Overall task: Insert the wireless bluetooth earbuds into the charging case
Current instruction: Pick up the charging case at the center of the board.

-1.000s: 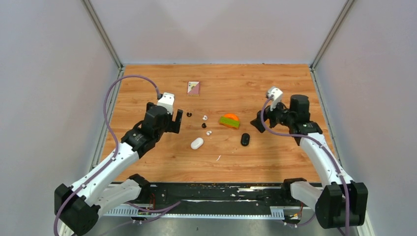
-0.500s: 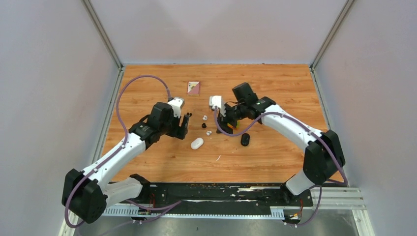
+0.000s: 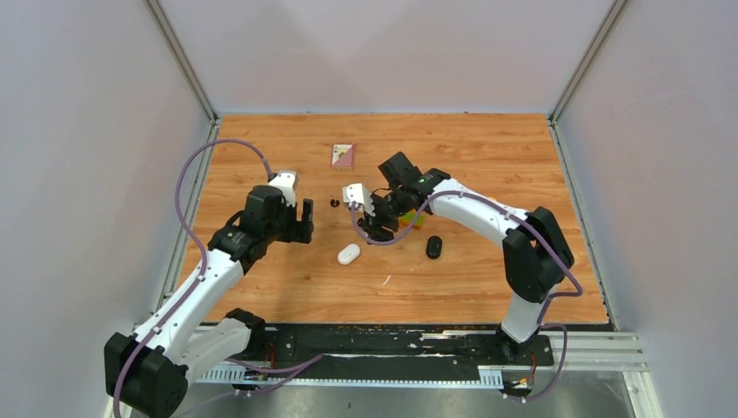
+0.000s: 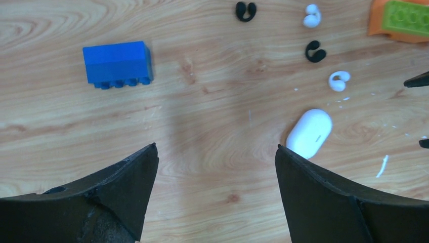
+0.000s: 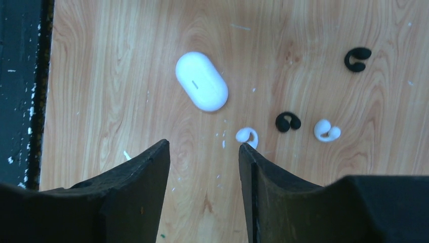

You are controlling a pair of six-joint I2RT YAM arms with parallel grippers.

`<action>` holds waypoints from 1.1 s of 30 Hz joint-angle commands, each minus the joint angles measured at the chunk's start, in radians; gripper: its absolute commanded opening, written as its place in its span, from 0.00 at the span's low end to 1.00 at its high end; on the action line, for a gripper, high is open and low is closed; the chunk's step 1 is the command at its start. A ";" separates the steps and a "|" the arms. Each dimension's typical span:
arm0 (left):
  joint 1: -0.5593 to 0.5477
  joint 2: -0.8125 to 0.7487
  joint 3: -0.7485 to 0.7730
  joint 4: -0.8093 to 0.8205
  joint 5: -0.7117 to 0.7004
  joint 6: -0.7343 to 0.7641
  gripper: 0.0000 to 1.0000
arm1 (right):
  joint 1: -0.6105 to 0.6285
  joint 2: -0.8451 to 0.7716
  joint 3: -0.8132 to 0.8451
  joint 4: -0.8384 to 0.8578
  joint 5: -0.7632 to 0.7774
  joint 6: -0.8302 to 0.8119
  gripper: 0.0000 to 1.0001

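Four small earbuds lie in a loose group on the wooden table. In the right wrist view they are a white one [image 5: 247, 135], a second white one [image 5: 327, 130], a black one [image 5: 288, 122] and a farther black one [image 5: 357, 59]. The white charging case [image 3: 348, 253] lies shut near them and also shows in the right wrist view [image 5: 201, 81]. A black case [image 3: 433, 247] lies to its right. My right gripper [image 5: 203, 143] is open and empty, its right finger tip just beside the nearest white earbud. My left gripper [image 4: 215, 147] is open and empty, left of the white case [image 4: 309, 133].
A blue brick [image 4: 117, 62] lies on the table left of the earbuds. An orange-and-green toy [image 4: 404, 17] sits past them, mostly under my right arm in the top view. A small card [image 3: 343, 155] lies farther back.
My right arm has swung from the table's right side to the centre, over the earbuds. My left gripper has come down a little.
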 commanded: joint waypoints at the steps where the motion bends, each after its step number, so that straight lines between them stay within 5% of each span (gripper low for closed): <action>1: 0.030 0.026 0.009 -0.015 -0.061 -0.039 0.94 | 0.042 0.099 0.123 -0.049 -0.021 -0.087 0.53; 10: 0.047 0.031 0.021 -0.070 -0.207 -0.072 1.00 | 0.121 0.247 0.262 -0.142 0.043 -0.260 0.58; 33: 0.057 0.023 0.013 -0.048 -0.133 -0.064 1.00 | 0.180 0.369 0.235 -0.080 0.137 -0.277 0.58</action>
